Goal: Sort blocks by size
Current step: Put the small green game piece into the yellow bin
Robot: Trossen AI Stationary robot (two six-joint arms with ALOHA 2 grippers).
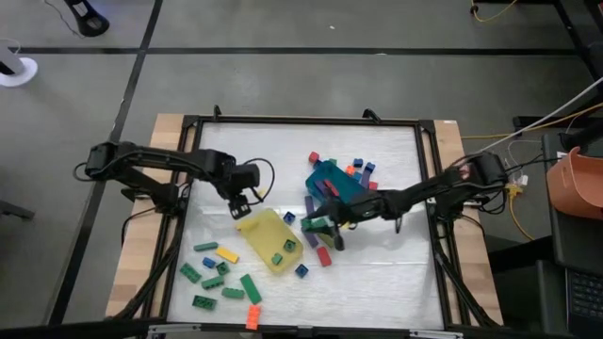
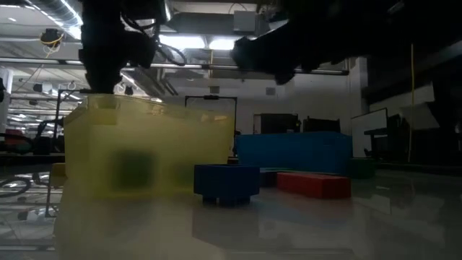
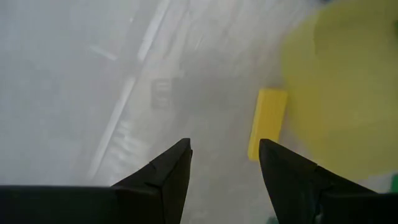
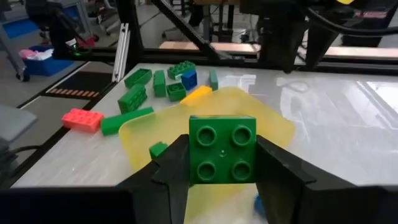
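The right hand is clamped on a square green block, pinched between its two fingers, with the yellow tray just ahead and below. The left hand hangs empty, fingers apart, a yellow bar lying just beyond its fingertips on the desk.

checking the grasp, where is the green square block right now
The green square block sits clamped in the right gripper, beside the yellow tray and the teal tray.
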